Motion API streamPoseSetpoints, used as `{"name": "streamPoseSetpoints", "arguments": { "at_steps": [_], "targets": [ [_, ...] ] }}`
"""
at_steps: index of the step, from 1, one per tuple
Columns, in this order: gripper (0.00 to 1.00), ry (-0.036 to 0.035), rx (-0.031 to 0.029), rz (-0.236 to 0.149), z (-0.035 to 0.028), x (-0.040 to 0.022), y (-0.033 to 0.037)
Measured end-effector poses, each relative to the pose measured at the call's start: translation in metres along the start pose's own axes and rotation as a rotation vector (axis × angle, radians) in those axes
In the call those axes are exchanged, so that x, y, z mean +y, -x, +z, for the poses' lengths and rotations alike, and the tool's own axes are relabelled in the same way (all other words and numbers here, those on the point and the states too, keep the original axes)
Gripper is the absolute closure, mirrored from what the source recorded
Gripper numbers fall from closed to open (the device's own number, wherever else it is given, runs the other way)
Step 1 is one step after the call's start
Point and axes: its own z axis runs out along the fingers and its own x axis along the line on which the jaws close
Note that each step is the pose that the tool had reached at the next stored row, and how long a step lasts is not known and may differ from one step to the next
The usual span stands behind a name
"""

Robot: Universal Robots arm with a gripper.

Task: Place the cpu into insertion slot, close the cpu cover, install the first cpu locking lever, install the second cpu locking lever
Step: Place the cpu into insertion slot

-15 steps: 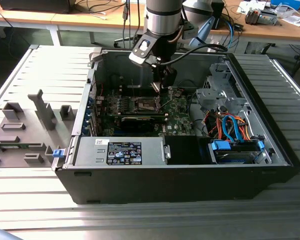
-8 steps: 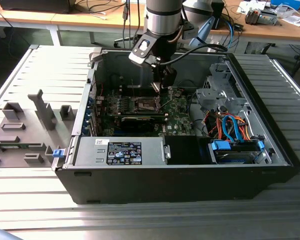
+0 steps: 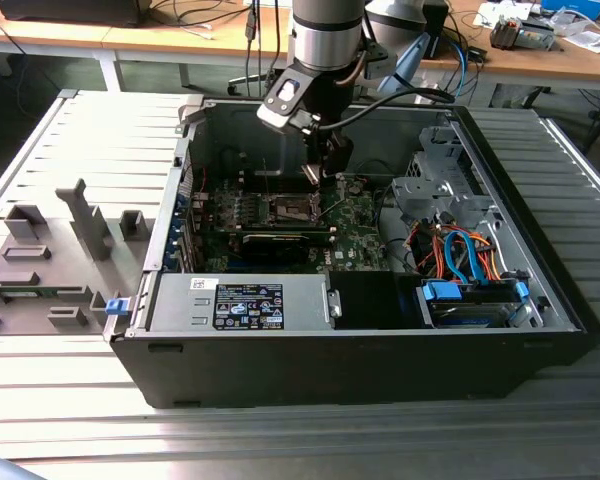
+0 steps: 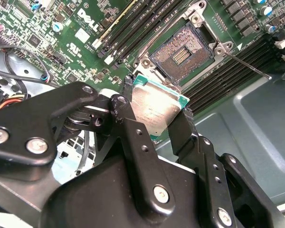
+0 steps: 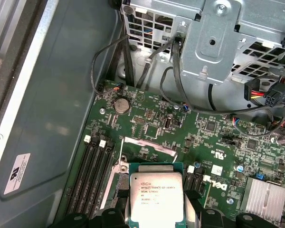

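Observation:
My gripper (image 4: 156, 113) is shut on the cpu (image 4: 157, 110), a flat square chip with a silver-grey top and green edge, pinched by its two sides between black fingers (image 4: 128, 114). The chip hangs tilted just above the board, beside the insertion slot (image 4: 185, 51), whose dark pin field lies uncovered inside a silver rim. A thin metal lever (image 4: 247, 64) sticks out from the slot. In the first wrist view the cpu (image 5: 156, 195) sits in front of the raised silver cpu cover (image 5: 149, 144). In the exterior view the gripper (image 3: 325, 170) is low inside the case, over the slot (image 3: 292, 208).
The open black computer case (image 3: 380, 345) lies on a slatted metal table. A silver drive cage (image 5: 213, 38) with loose black cables stands close to the slot. Black memory slots (image 5: 92, 175) flank it. Grey fixtures (image 3: 40, 260) sit at the exterior view's left.

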Motion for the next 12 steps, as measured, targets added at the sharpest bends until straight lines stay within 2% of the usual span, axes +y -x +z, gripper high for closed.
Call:
{"name": "streamPoseSetpoints", "arguments": {
  "at_steps": [12],
  "targets": [
    [0.46,-0.0004,-0.0032,0.022,0.0,0.0,0.0]
  ]
}}
